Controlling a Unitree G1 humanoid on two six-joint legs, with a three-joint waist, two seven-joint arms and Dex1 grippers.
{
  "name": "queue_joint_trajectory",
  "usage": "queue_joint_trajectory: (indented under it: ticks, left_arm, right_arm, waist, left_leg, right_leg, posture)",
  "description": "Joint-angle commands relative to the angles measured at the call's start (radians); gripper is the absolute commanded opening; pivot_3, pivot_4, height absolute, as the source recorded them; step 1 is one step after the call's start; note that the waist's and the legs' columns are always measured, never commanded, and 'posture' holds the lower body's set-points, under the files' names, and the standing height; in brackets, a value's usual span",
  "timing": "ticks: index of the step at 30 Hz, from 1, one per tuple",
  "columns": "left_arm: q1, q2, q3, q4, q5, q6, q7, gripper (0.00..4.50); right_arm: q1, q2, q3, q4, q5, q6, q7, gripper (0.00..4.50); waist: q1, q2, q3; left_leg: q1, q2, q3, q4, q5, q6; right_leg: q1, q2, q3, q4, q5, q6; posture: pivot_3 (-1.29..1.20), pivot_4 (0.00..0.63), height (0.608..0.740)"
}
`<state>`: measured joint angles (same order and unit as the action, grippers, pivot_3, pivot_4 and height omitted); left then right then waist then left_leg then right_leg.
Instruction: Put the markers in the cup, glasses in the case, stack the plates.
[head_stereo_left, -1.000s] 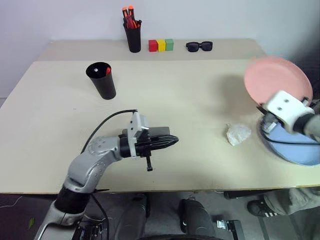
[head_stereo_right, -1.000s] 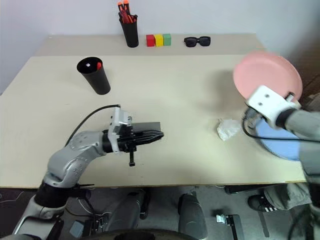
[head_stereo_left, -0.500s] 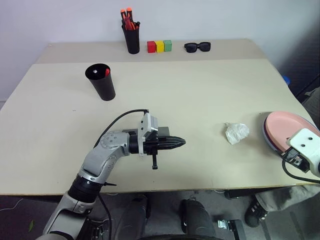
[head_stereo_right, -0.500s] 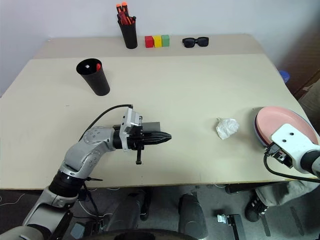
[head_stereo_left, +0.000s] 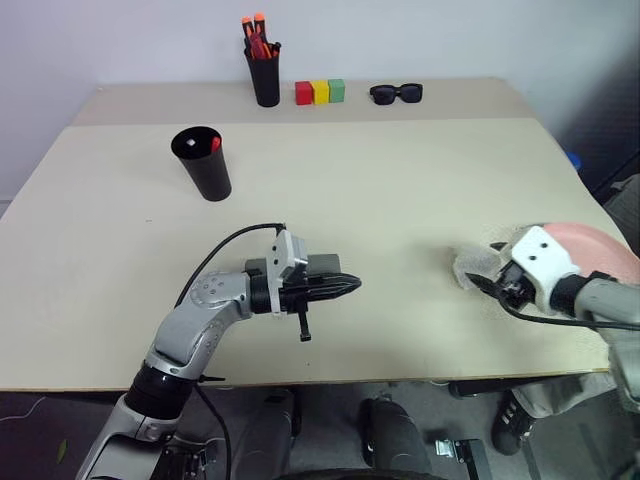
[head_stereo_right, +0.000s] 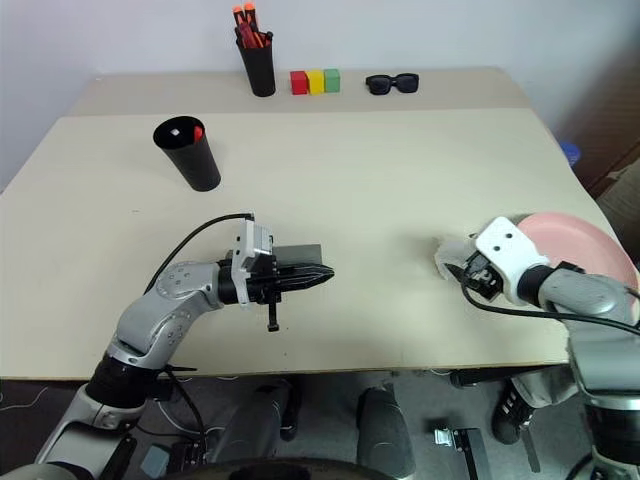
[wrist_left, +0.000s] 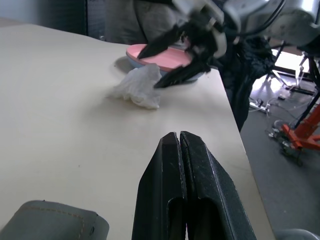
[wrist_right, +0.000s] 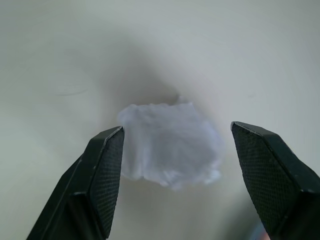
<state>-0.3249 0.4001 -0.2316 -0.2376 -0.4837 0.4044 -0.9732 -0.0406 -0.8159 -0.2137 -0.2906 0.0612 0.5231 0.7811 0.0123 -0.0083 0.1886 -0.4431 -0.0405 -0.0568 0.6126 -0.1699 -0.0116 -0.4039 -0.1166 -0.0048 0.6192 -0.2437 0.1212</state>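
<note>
The black cup (head_stereo_left: 202, 165) stands at the back left with the ends of two markers (head_stereo_left: 214, 144) showing inside its rim. My left gripper (head_stereo_left: 352, 285) is shut and empty, lying level just above the grey case (head_stereo_left: 322, 265), which rests on the table in front of me. At the right edge the pink plate (head_stereo_left: 598, 246) lies on the blue plate (wrist_left: 131, 58). My right gripper (wrist_right: 177, 132) is open just left of the plates, a finger on either side of a crumpled white tissue (wrist_right: 170, 145). The glasses are in view.
Along the far edge stand a black pen pot (head_stereo_left: 266, 78) with orange-capped markers, three coloured blocks (head_stereo_left: 321, 92) and black sunglasses (head_stereo_left: 396, 94). The plates sit close to the table's right edge (head_stereo_right: 590, 200).
My right gripper lowered the raised pink plate onto the blue one, let go of it, and moved left to straddle the tissue with open fingers. The left arm stayed put.
</note>
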Motion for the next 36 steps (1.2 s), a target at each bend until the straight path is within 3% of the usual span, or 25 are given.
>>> queue_joint_trajectory:
  ticks: [1,4,8,9,16,23,26,30,36]
  left_arm:
    - [-0.001,-0.002,0.02,-0.045,-0.01,0.0,0.016,0.0]
    - [0.011,0.007,0.027,-0.057,-0.013,0.005,0.024,0.0]
    - [0.023,0.012,0.027,-0.068,-0.017,0.011,0.028,0.0]
    - [0.022,0.011,0.025,-0.067,-0.016,0.01,0.029,0.0]
    - [0.0,-0.015,0.016,-0.039,-0.013,0.005,0.033,0.0]
    - [-0.032,-0.03,0.023,-0.001,-0.012,-0.002,0.023,0.0]
    - [-0.054,-0.038,0.031,-0.005,-0.005,0.004,0.046,0.0]
    - [-0.075,-0.042,0.085,-0.021,-0.019,0.021,0.115,0.0]
    - [-0.045,-0.003,0.19,-0.05,0.004,0.039,0.229,0.0]
  right_arm:
    - [-0.033,0.016,0.031,0.057,-0.019,-0.022,-0.045,3.21]
    - [-0.043,0.018,0.031,0.077,-0.012,-0.022,-0.062,2.19]
    - [-0.035,0.005,0.001,0.033,0.006,-0.019,-0.067,0.17]
    - [-0.034,0.001,-0.006,0.025,0.007,-0.016,-0.069,0.04]
    - [-0.014,-0.077,-0.202,-0.028,-0.014,0.054,-0.124,0.04]
    - [0.088,-0.127,-0.306,0.134,-0.081,0.039,-0.184,0.04]
    - [0.098,-0.123,-0.29,0.166,-0.069,-0.007,-0.171,1.24]
    - [0.029,-0.13,-0.261,0.195,-0.063,-0.073,-0.179,3.2]
    - [-0.11,-0.096,-0.117,0.198,-0.009,-0.165,-0.098,3.2]
  waist:
    - [0.002,0.0,0.0]
    - [0.001,0.0,0.0]
    - [0.001,0.0,0.0]
    - [0.001,0.0,0.0]
    - [0.003,0.0,0.0]
    - [0.001,0.001,0.0]
    - [-0.003,0.001,0.0]
    - [-0.006,0.002,-0.001]
    - [-0.005,0.002,0.0]
  left_leg:
    - [0.0,0.0,0.0,0.0,0.0,0.0]
    - [0.0,0.0,0.0,0.0,0.0,0.0]
    - [0.0,0.0,0.0,-0.001,0.0,0.0]
    - [0.0,0.0,0.0,0.0,0.0,0.0]
    - [0.0,0.0,0.0,0.0,0.0,0.0]
    - [0.0,0.0,0.002,0.0,0.0,0.0]
    - [0.001,0.0,0.002,0.0,0.0,0.001]
    - [0.001,0.0,0.002,0.0,0.0,0.001]
    - [0.001,0.0,0.002,0.0,0.0,0.001]
  right_leg:
    - [0.0,0.0,0.0,0.0,0.0,0.0]
    - [0.0,0.0,0.0,0.0,0.0,0.0]
    - [0.0,0.0,0.0,0.001,0.0,0.0]
    - [0.0,0.001,0.0,0.001,0.0,0.0]
    - [0.0,0.0,0.0,0.0,0.0,0.0]
    - [0.001,0.0,0.0,-0.001,0.0,0.0]
    - [0.0,0.0,0.001,0.0,0.0,0.0]
    - [0.0,0.0,0.001,0.001,0.0,0.0]
    - [0.001,0.001,0.001,0.001,0.0,0.001]
  posture:
    - [0.0,0.15,0.74]
    - [0.0,0.15,0.74]
    - [0.0,0.15,0.74]
    - [0.0,0.15,0.74]
    - [0.0,0.15,0.74]
    - [0.0,0.15,0.74]
    - [0.0,0.15,0.74]
    - [0.0,0.15,0.74]
    - [0.0,0.15,0.74]
